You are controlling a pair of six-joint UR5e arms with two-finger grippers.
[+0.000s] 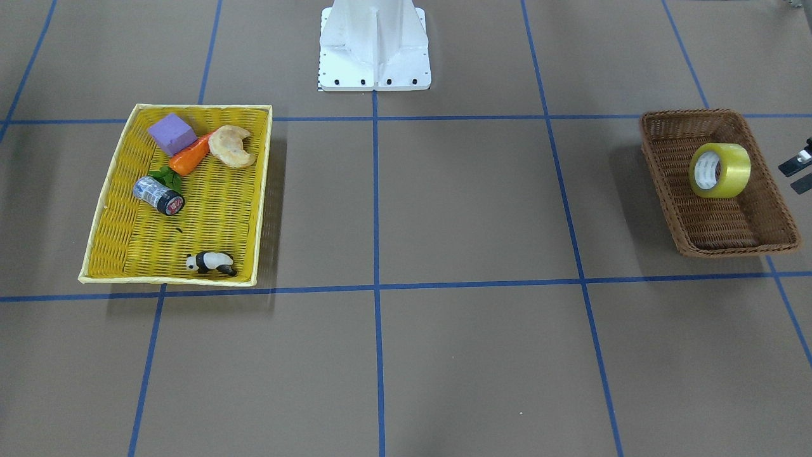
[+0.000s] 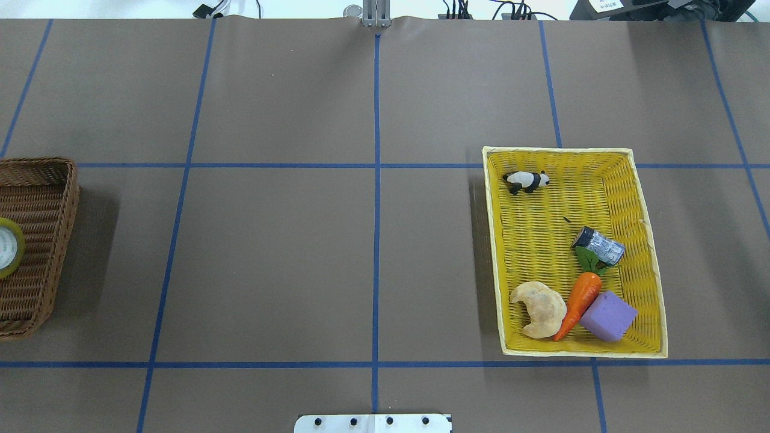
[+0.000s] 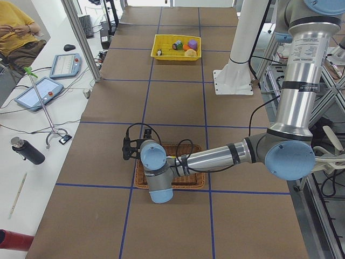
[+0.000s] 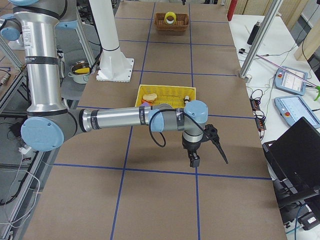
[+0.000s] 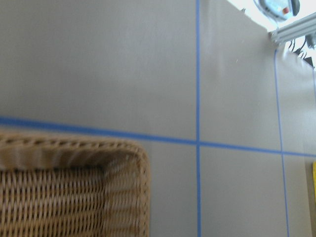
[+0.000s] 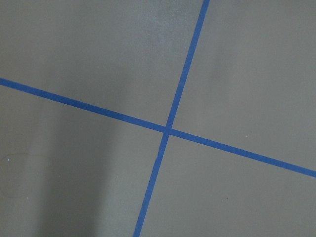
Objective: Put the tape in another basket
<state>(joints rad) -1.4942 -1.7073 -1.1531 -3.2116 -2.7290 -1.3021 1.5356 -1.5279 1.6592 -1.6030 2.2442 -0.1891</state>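
Start from the tape (image 1: pixel 720 170): standing on its rim inside the brown wicker basket (image 1: pixel 739 246), core hole turned toward the middle of the surface (image 1: pixel 469 203), rather nearer the robot's end of the basket. Judged from that, looks already delivered, with only a clean retreat left to do. Find the left jaws high above the basket, spread apart and holding nothing, clear of both roll and wicker. Stay high while swinging away, so as not to clip the braided rim or jolt a roll that, upright like this, would probably trundle or topple at a knock. Avoid any low sweep across the basket. Leave the yellow tray (image 1: pixel 263 190), well apart at the other end, alone. As for the right jaws, seen only from the side, hanging over bare surface near that tray: cannot tell whether apart or together, and no call to move them.
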